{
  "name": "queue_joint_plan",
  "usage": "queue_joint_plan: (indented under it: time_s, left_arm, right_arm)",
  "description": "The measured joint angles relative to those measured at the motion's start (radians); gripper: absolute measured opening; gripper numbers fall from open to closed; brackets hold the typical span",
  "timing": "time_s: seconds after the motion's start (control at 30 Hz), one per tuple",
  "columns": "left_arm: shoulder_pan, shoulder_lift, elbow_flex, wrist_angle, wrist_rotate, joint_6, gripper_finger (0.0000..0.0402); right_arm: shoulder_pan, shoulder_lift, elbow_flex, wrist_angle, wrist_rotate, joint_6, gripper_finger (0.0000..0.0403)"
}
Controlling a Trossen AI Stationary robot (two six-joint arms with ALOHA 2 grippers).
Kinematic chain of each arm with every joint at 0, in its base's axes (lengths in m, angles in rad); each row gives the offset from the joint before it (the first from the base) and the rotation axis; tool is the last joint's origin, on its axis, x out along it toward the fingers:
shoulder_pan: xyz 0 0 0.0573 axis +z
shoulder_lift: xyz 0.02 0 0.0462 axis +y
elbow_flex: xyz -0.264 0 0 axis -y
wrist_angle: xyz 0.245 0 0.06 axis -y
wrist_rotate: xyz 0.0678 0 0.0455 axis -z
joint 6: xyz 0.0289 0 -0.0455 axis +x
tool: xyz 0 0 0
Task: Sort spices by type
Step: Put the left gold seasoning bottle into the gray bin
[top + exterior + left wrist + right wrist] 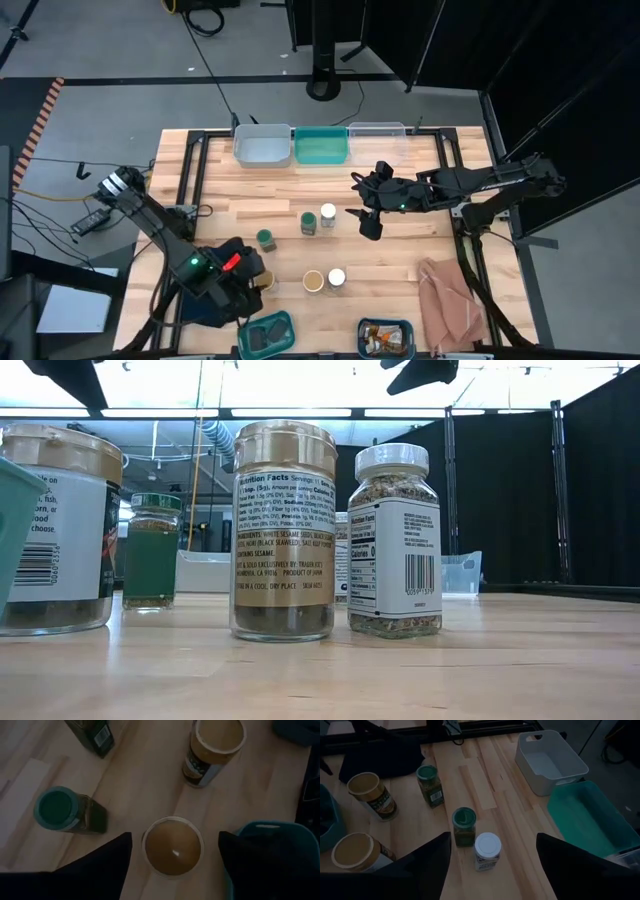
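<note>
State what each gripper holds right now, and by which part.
Nothing is held. The left gripper hovers open above a tan-topped jar, fingers clear of it. The right gripper hovers open above the table.

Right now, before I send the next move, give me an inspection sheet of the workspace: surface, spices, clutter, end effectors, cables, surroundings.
Surface: wooden table, no spills seen.
Job's things: six jars upright mid-table, two each: green-topped jars, white-topped jars, tan-topped jars. The front bins hold small items, too small to name.
Clutter: pinkish-brown cloth at the front right; three back bins.
End effectors: left end effector open, above a tan-topped jar, not touching. Right end effector open, above the table near a green and a white jar.
Cables: black cable runs across the floor to the table's back edge.
Surroundings: dark curtains; no person seen.
</note>
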Motion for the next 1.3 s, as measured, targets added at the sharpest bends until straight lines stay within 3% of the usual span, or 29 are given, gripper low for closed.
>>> queue_joint_plan:
  time_s: [0.43,0.73,1.3]
  left_arm:
    - [0.018,0.009,0.0,0.022,0.039,0.069,0.0303]
    - [0.018,0.103,0.0,0.031,0.077,0.079,0.0303]
    - [0.018,0.173,0.005,0.065,0.06,0.131,0.0292]
  right_arm:
    - [0.0,0.0,0.0,-0.003,0.0,0.0,0.0299]
    - [0.0,0.0,0.0,-0.004,0.0,0.0,0.0301]
    - [0.0,0.0,0.0,-0.008,0.0,0.0,0.0297]
